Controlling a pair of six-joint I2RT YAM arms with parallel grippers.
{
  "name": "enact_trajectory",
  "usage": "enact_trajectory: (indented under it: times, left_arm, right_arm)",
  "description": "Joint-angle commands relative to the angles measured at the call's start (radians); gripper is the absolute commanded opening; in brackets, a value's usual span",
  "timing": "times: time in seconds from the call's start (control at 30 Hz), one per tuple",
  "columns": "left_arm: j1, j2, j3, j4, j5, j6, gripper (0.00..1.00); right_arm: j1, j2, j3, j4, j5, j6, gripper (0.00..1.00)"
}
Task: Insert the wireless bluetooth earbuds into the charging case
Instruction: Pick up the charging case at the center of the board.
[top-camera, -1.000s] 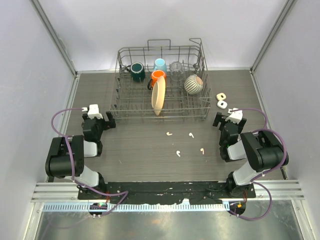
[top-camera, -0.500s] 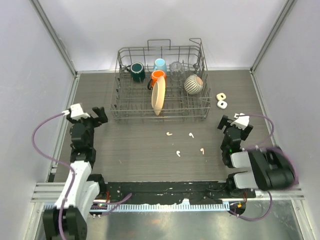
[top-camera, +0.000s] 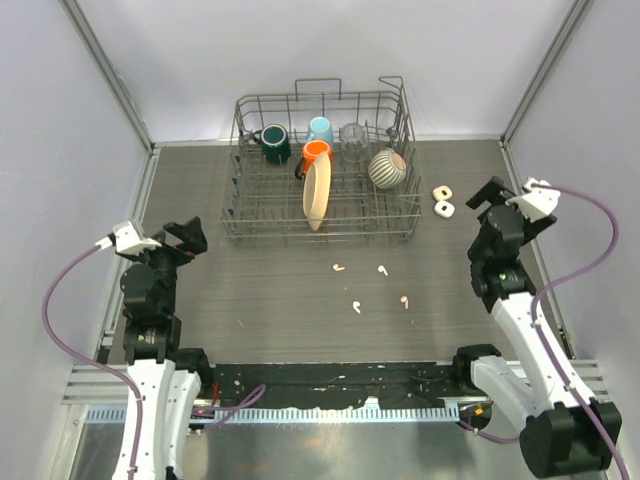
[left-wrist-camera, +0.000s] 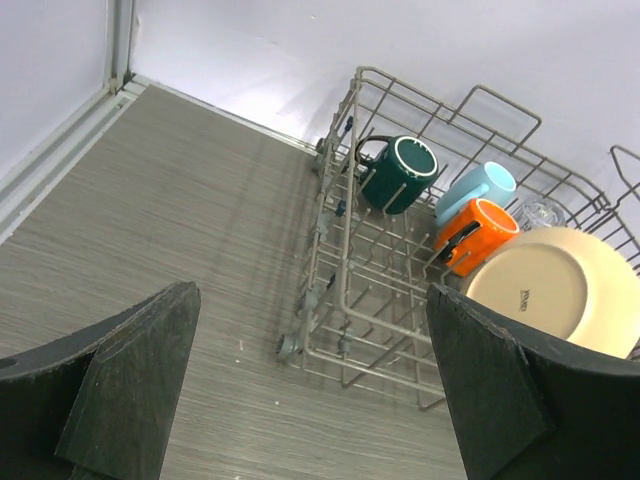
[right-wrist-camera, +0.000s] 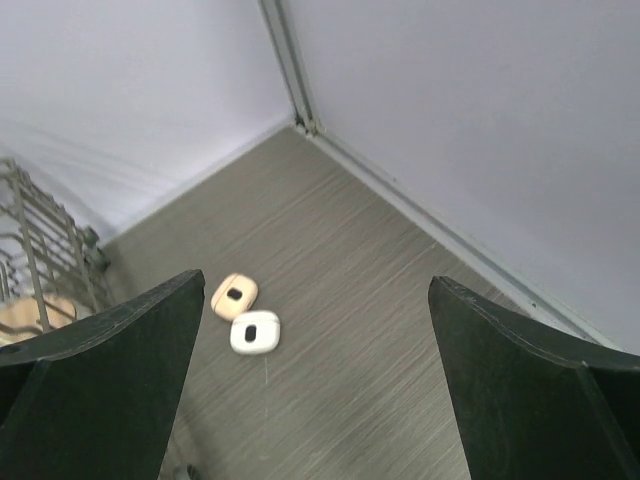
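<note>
Grey wood-grain table (top-camera: 260, 290): a wire rack (top-camera: 250, 215) sits at the back, four earbuds (top-camera: 356, 307) lie scattered in front of it, and a white case (top-camera: 444, 208) and beige case (top-camera: 441, 191) lie side by side just right of it.

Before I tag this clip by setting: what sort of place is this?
Probably a lab robot cell, not a kitchen: wall panels box in the table, a left arm and right arm are bolted at its near edge, and a dish rack holds mugs.
</note>
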Motion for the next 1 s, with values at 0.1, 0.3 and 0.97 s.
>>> enact_trajectory:
  times: [0.1,0.3,0.97]
  left_arm:
    - [-0.002,0.235,0.355,-0.413,-0.048,-0.116,1.0]
    - [-0.002,0.354,0.462,-0.591,-0.099,0.028,1.0]
    - [-0.002,0.053,0.287,-0.568,-0.186,-0.024,1.0]
  right_arm:
    - [-0.068,0.136,0.261,-0.445,-0.26,0.155,1.0]
    - [-0.09,0.246,0.457,-0.586,-0.395,0.279,1.0]
    - [-0.192,0.631,0.645,-0.629,-0.608,0.31,0.99]
